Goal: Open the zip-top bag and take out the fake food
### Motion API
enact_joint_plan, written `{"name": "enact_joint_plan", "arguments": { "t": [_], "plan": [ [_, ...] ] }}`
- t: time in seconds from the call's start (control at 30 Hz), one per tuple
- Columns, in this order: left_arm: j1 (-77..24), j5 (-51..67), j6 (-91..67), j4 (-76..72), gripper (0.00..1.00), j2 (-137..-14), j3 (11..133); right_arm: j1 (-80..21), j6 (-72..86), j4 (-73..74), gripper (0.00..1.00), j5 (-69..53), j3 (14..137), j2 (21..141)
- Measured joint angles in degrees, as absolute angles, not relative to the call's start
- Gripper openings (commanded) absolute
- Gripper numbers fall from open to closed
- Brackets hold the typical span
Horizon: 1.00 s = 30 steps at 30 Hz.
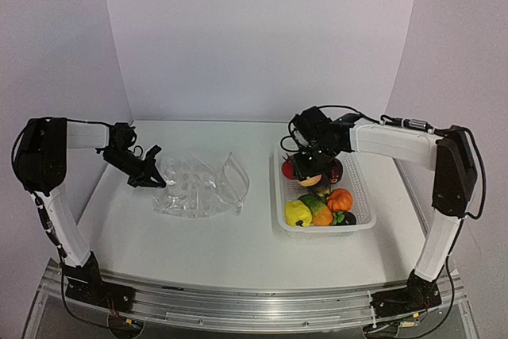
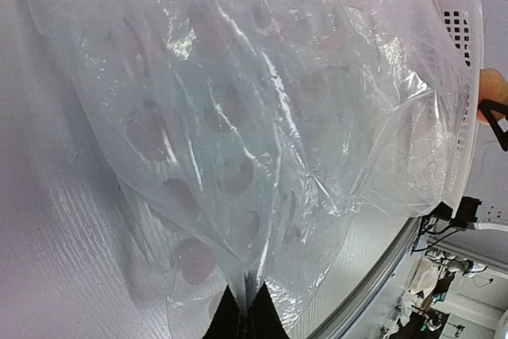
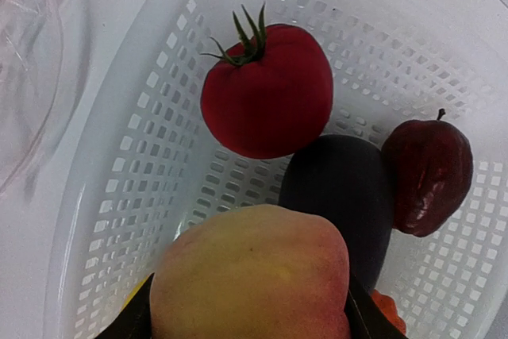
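Right wrist: R end effector (image 3: 250,319) grips peach (image 3: 250,271), basket (image 3: 119,164) directly below. L end effector (image 1: 157,182) pinched shut on bag (image 1: 202,186) edge; bag on tabletop (image 1: 198,252), left of basket, looks empty.

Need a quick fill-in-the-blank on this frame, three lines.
1. The left gripper is ____ on the zip-top bag.
2. The right gripper holds a peach above the ____ mesh basket.
3. The tomato lying in the basket is ____.
Missing words: shut; white; red.
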<state>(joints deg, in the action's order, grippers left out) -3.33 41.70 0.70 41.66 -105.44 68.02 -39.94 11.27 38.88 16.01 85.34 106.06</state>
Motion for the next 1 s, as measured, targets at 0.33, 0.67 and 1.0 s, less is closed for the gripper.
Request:
{"name": "enact_joint_plan", "arguments": {
  "t": [0.33,0.67,1.0],
  "plan": [
    [-3.60,38.58,8.75,42.14,0.00,-109.02,71.59,-39.94,12.46,40.35,0.91,12.22,88.28,108.14],
    [-3.60,38.59,13.20,43.67,0.02,-109.80,72.90,-39.47,12.71,41.03,0.94,14.19,89.36,107.64],
    [-3.70,38.23,17.37,45.15,0.48,-110.78,75.18,-27.52,13.57,41.41,0.94,18.67,85.61,97.34]
  ]
}}
